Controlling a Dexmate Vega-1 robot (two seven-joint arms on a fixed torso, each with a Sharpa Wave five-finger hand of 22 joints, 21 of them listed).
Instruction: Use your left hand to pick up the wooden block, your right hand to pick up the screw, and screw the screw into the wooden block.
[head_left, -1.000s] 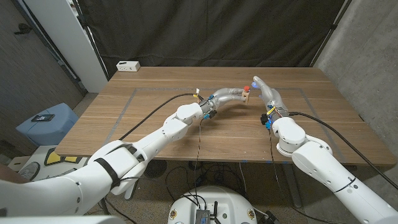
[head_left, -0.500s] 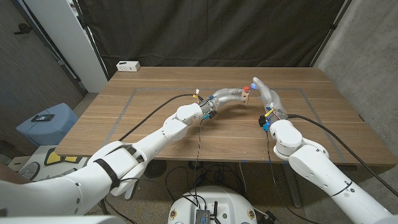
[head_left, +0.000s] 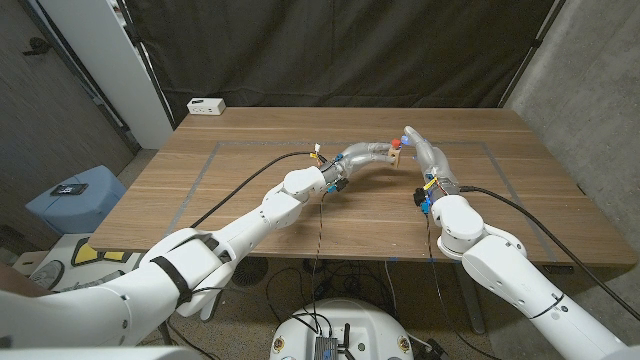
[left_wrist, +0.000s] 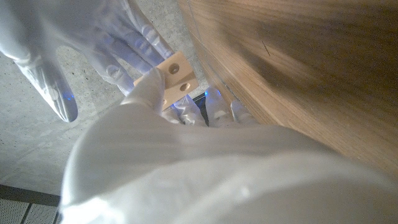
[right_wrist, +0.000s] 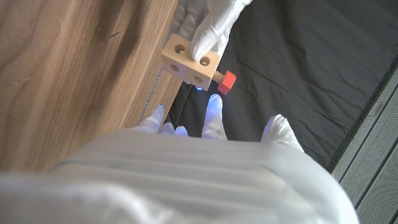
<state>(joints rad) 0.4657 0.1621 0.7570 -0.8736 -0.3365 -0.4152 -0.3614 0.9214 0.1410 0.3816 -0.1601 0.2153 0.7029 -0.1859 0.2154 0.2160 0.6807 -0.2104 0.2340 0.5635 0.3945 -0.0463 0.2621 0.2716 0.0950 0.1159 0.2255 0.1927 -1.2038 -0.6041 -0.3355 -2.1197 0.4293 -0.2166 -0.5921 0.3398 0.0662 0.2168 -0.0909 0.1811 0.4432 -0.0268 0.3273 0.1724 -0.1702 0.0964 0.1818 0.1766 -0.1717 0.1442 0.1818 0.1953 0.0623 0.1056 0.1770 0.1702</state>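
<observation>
wooden block (head_left: 392, 153) in left robot hand (head_left: 375, 153) above table (head_left: 250, 190) | screw (head_left: 398, 144) in block, beside right robot hand (head_left: 420, 146)

No legible text, label, brand, number or sign on any surface.

The small white rectangular box (head_left: 206, 105) at the far left corner of the brown wooden table (head_left: 250, 210) carries dark marks on its face, too small to read. The dark flat device (head_left: 71, 189) on the pale blue round stool (head_left: 60, 208), left of that table, shows a light patch on top; no characters resolve. The pale wooden block with round holes (right_wrist: 189, 62) and the red-headed screw (right_wrist: 225, 81) in its side bear no printing in the wrist views.
</observation>
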